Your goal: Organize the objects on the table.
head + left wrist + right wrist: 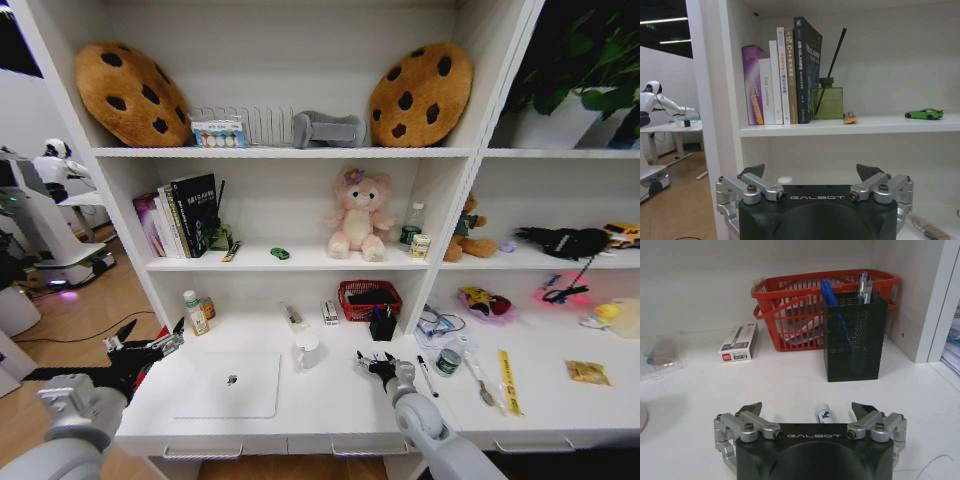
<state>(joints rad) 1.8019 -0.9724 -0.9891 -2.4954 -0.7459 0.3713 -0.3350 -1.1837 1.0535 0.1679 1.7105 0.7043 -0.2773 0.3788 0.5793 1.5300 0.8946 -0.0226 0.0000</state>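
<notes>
A silver laptop (228, 385) lies shut on the left of the white table (330, 405). My left gripper (152, 338) (811, 172) hovers open beside the table's left end, facing the shelf with the green toy car (924, 114) (280, 254). At the table's middle my right gripper (376, 364) (807, 411) is open and low. A white pen (824, 415) lies on the table between its fingers. To its right lie a black pen (427, 376), a green-lidded jar (448, 361), a spoon (479, 381), a yellow strip (509, 381) and a yellow packet (587, 372).
Just beyond the right gripper stand a black mesh pen holder (855, 337) (382, 326) with blue pens and a red basket (790, 310) (368, 297). A small box (738, 342), a white mug (307, 350) and a bottle (195, 313) sit near the back. Books (782, 75) stand at the left end of the shelf above.
</notes>
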